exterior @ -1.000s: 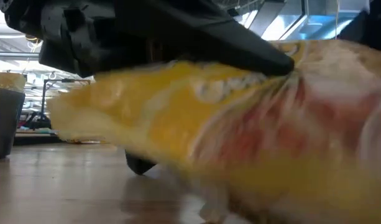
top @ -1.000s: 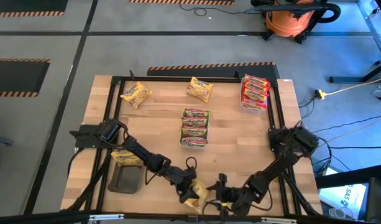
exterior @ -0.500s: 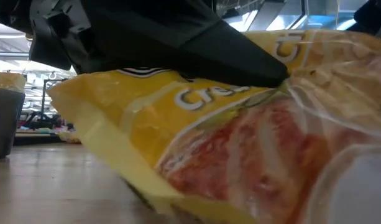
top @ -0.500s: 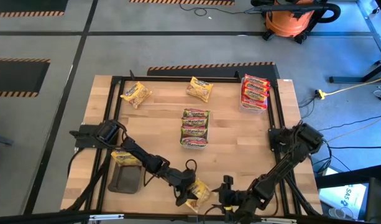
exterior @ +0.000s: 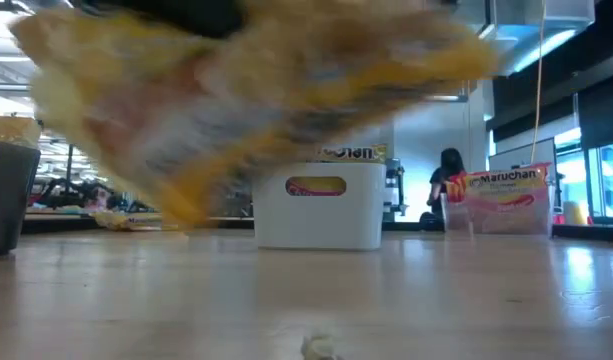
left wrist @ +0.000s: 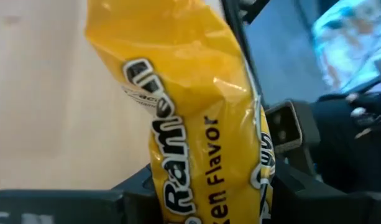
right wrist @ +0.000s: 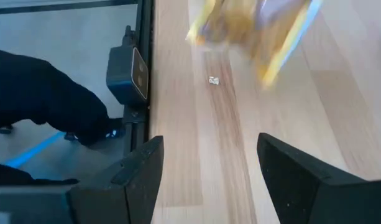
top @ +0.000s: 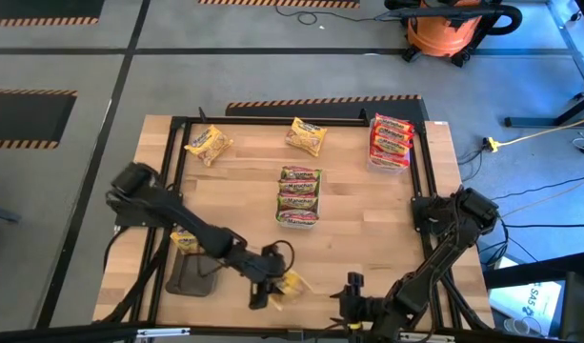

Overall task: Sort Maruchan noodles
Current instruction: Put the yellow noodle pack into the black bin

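Observation:
A yellow Maruchan noodle packet (top: 290, 283) hangs in the air near the table's front edge, with my left gripper (top: 275, 284) shut on it. In the low view the packet (exterior: 236, 90) is blurred and well above the wood. My right gripper (top: 352, 291) stands to the packet's right, open and holding nothing (right wrist: 209, 180). Two more yellow packets (top: 208, 145) (top: 307, 136) lie flat at the back. Another yellow packet (top: 185, 240) stands in a dark tray (top: 191, 276). Green packets (top: 299, 195) and red packets (top: 390, 141) lie stacked in trays. My left gripper pinches the yellow packet by one end (left wrist: 202, 196) between its two fingers (left wrist: 131, 199), and the rest of the wrapper sticks out beyond them. The fingers slant down from the table's left. The packet is lifted clear of the table.
A black frame (top: 177, 124) runs around the tabletop. A small crumb (right wrist: 214, 80) lies on the wood under the lifted packet. Bare wood lies between the green stack and the front edge. Beyond the table a shop vacuum (top: 449, 29) stands on the floor.
My left gripper has risen and rolled, carrying the yellow packet up off the table and a little toward the left edge. My right gripper has risen and drawn back from the packet toward the near edge, still open.

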Tool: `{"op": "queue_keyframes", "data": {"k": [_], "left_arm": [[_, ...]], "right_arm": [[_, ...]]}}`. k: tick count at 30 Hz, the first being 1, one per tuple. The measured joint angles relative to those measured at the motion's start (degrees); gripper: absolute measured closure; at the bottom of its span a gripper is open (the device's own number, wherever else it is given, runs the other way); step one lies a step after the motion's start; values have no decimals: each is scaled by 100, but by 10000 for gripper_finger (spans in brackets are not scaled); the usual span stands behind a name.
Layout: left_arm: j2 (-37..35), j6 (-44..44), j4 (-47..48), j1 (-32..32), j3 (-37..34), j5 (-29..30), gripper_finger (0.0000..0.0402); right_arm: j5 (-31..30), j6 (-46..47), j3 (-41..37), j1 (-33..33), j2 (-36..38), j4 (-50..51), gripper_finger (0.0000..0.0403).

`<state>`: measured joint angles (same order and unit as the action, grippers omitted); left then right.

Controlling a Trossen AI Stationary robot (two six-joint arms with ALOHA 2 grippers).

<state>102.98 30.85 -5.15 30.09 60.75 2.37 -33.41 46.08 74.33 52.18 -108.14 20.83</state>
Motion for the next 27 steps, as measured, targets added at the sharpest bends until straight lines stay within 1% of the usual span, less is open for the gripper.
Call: {"op": "queue_keyframes", "data": {"k": [5,9,12,15,19,23,27], "left_arm": [[-822,-11,1190,216,-8,484,256],[-1522,26,1842,498,0,629,256],[-2030,290,2492,803,2,714,256],[-2460,755,3200,1205,5,995,256],[-2836,1667,4431,1750,7,1108,256],[-3006,2563,5742,2173,7,1145,256],[-3030,2918,6810,2448,7,989,257]], "right_arm": [[-70,-2,-98,-132,-28,-120,166],[-111,-140,-108,-303,-71,-190,166],[-95,-291,-116,-405,-90,-177,166],[-109,-408,-115,-506,-103,-189,166],[-154,-544,-116,-586,-109,-191,166],[-214,-666,-116,-676,-109,-329,166],[-206,-802,-114,-805,-159,-501,166]]}}
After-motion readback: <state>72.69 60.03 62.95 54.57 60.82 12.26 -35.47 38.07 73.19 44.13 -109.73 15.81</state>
